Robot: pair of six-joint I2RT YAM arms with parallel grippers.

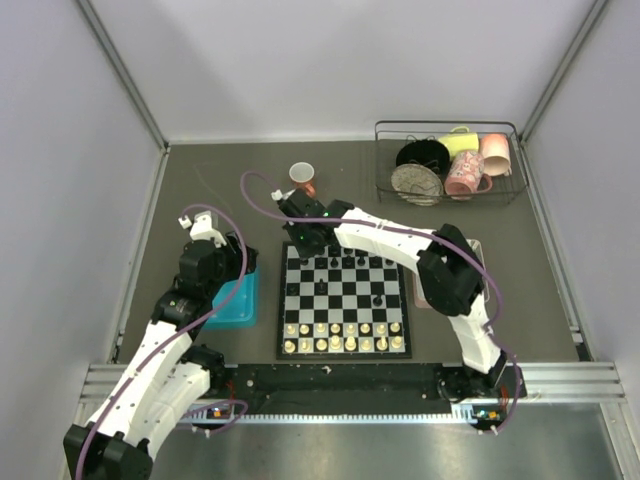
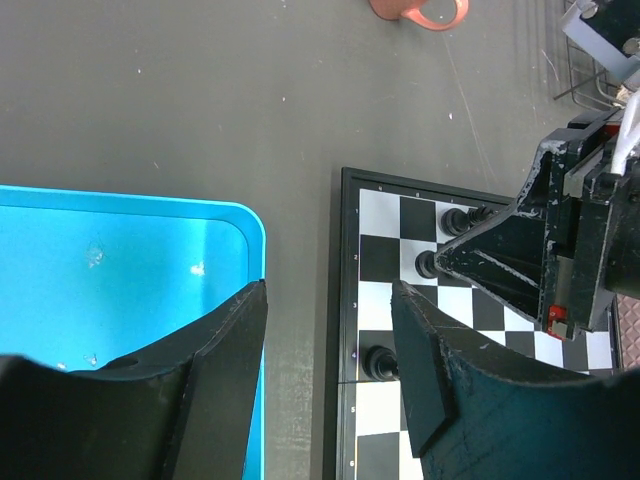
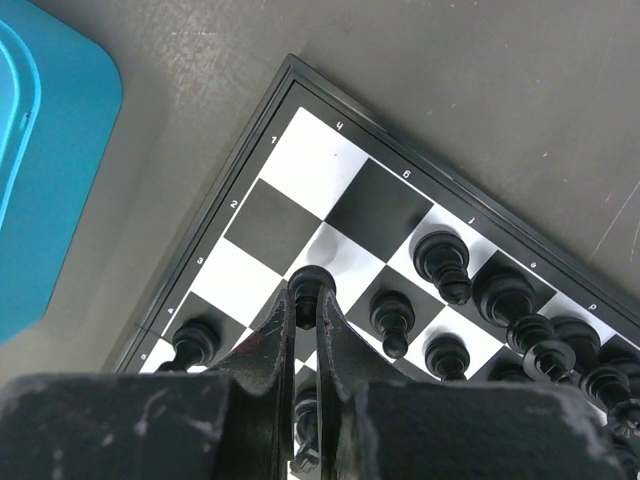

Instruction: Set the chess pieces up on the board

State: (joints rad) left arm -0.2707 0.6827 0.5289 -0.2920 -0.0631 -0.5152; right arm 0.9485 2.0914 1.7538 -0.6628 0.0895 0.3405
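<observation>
The board (image 1: 345, 300) lies at the table's middle. Black chess pieces (image 1: 350, 262) crowd its far rows, and three black pieces stand apart mid-board. My right gripper (image 1: 303, 243) is over the board's far left corner. In the right wrist view it (image 3: 307, 300) is shut on a black pawn (image 3: 312, 280), held just above a white square of the board (image 3: 300, 165). Other black pieces (image 3: 443, 262) stand to its right. My left gripper (image 2: 328, 300) is open and empty, raised between the teal tray (image 2: 120, 270) and the board's left edge (image 2: 380, 215), near a black pawn (image 2: 380, 362).
Cream-white pieces (image 1: 345, 335) fill the board's two near rows. The teal tray (image 1: 232, 300) sits left of the board. A pink tray (image 1: 420, 290) lies mostly under the right arm. A wire basket (image 1: 450, 165) of cups and dishes and an orange cup (image 1: 303, 178) stand at the back.
</observation>
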